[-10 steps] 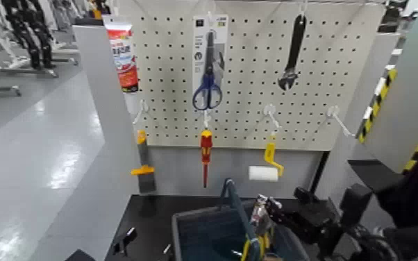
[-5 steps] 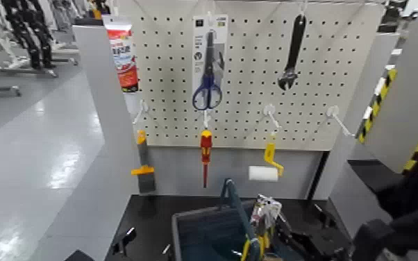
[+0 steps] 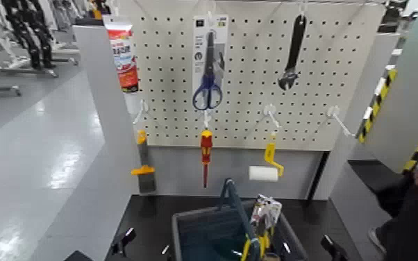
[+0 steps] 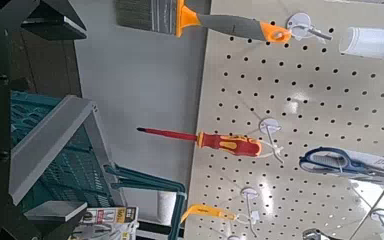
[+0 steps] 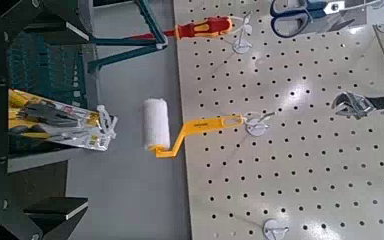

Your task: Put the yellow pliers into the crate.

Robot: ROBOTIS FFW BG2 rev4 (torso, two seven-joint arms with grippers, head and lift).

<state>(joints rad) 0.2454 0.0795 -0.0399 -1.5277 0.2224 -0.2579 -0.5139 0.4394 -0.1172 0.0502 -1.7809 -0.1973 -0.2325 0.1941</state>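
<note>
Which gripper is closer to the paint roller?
Right. The right gripper is below the roller, a bit to its right; the left gripper is farther off, left of the crate.

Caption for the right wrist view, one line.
Yellow pliers on their card in the crate, with the paint roller and adjustable wrench hanging on the pegboard.
</note>
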